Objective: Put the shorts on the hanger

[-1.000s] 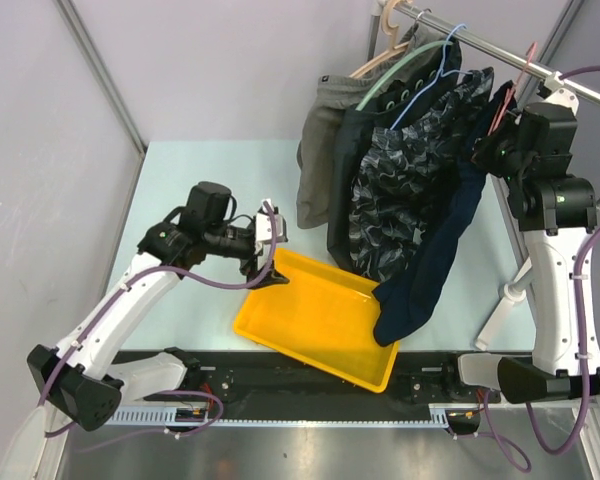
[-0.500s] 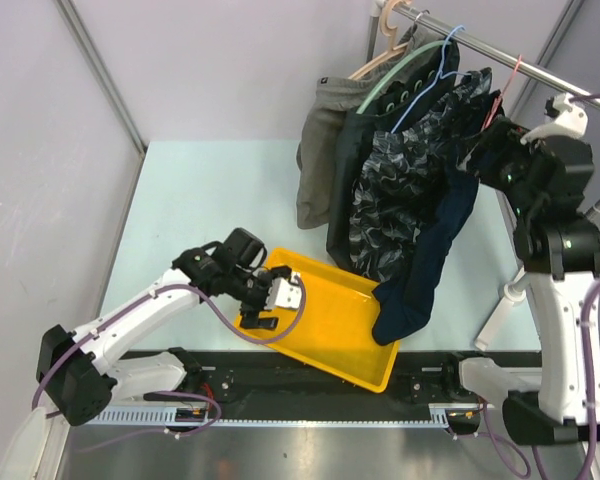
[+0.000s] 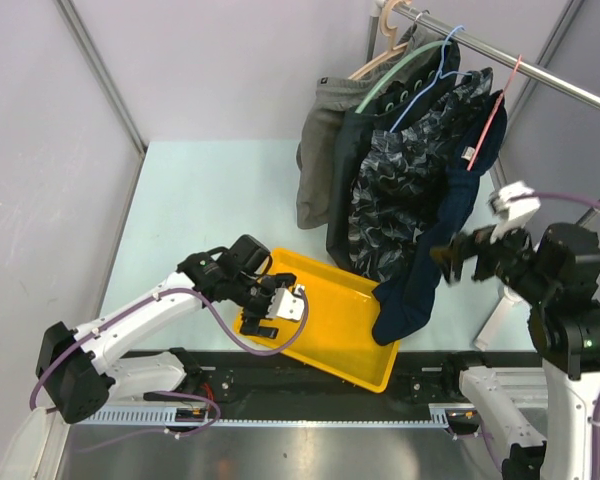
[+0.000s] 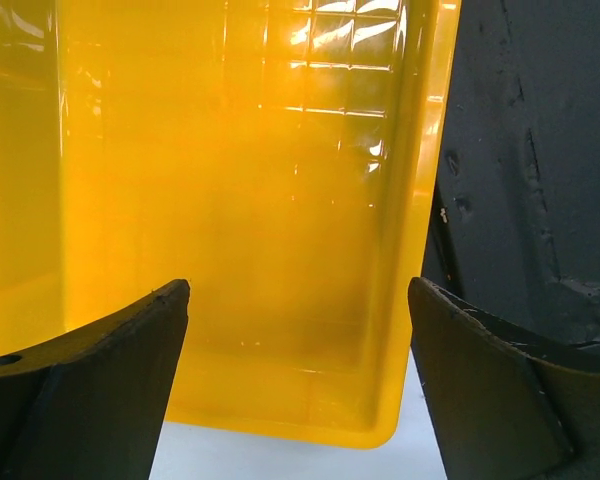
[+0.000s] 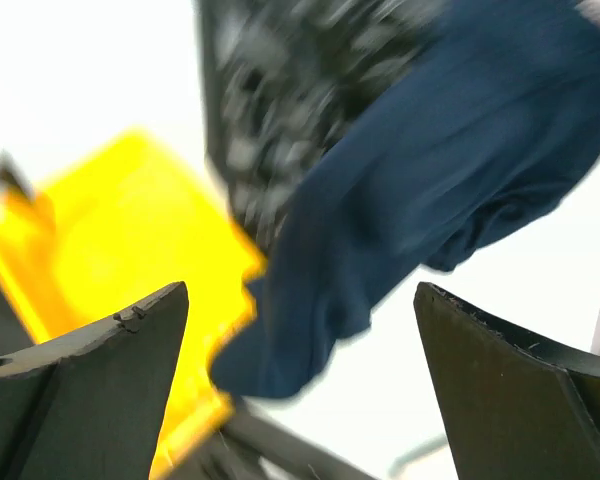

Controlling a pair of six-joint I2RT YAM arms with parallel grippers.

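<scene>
The dark navy shorts hang from the pink-red hanger, which is hooked on the rail. Their lower end drapes onto the right side of the yellow tray. My right gripper is open and empty, below the rail and just right of the hanging shorts, apart from them. In the right wrist view, blurred, the shorts and the tray lie beyond the right gripper. My left gripper is open and empty, low over the tray's left end. Its wrist view shows the tray between the spread jaws of the left gripper.
The metal rail runs across the back right. Grey shorts and black-grey patterned shorts also hang from it, on a tan hanger and a blue wire hanger. Dark fabric lies beside the tray's right wall.
My right gripper has opened, let go at the hanger by the rail, and dropped down toward the near side. My left arm has lowered from the tray's far corner to over the tray.
</scene>
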